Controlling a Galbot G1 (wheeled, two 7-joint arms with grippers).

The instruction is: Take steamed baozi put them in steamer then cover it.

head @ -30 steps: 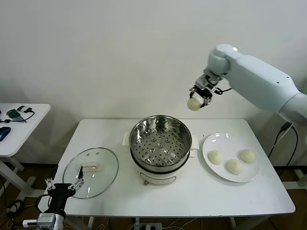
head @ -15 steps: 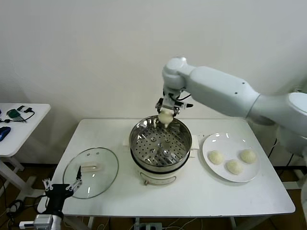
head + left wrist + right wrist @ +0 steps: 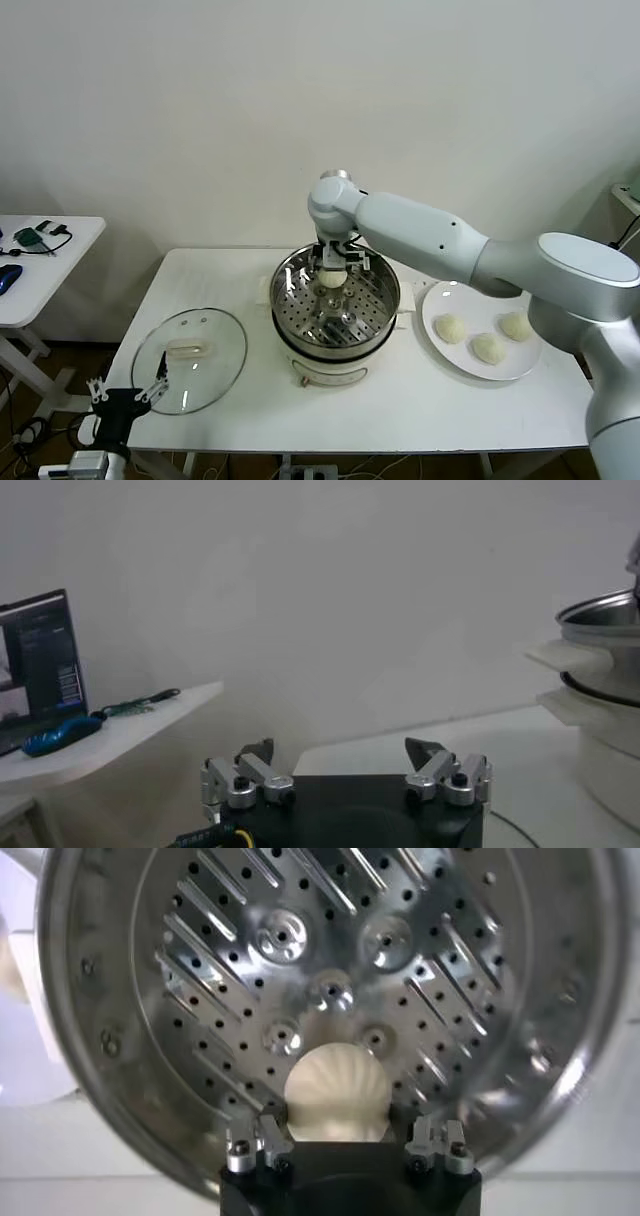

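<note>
Right gripper reaches down into the steamer at the bench centre, near the pot's far rim. One baozi sits between its jaws; the wrist view shows the jaws touching the bun on both sides, but whether they grip it or have let go I cannot tell. The bun is round, smooth, cream-white, faintly ribbed on top (no long axis to speak of). Below it the perforated tray is shiny steel, with round holes, slanted slots and raised dimples. The steamer is round, steel above, with a cream-white base and side handles. Three more baozi lie on a flat white plate toward the bench's right edge, close together but apart. The cover, clear glass with a metal rim, lies flat near the front-left corner, its cream bar handle running roughly left to right. Left gripper hangs off the front-left corner, jaws spread wide and empty.
</note>
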